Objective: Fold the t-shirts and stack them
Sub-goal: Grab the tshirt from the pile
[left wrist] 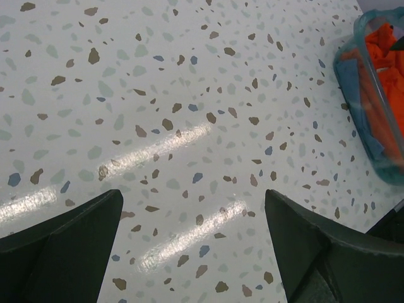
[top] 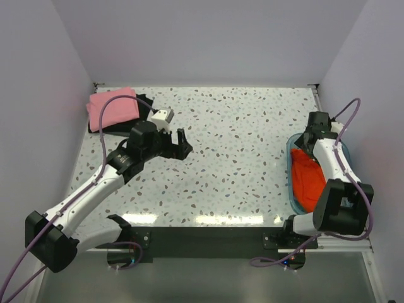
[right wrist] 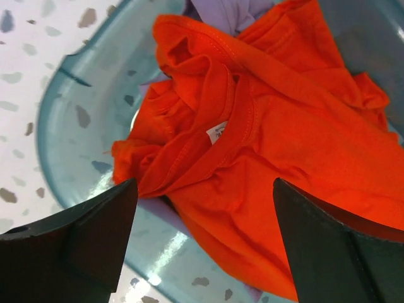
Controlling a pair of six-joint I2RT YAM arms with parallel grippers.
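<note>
crumpled orange-red t-shirt lies heaped in the blue basket.

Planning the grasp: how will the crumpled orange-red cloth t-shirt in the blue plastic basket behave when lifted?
Probably floppy: the orange-red cloth t-shirt lies in bunched folds, so it should drape from one pinch. It may drag the lavender cloth beneath.

Orange-red t-shirt, centre; lavender t-shirt, top edge; translucent blue basket; pink t-shirt, upper left; white speckled tabletop.
</note>
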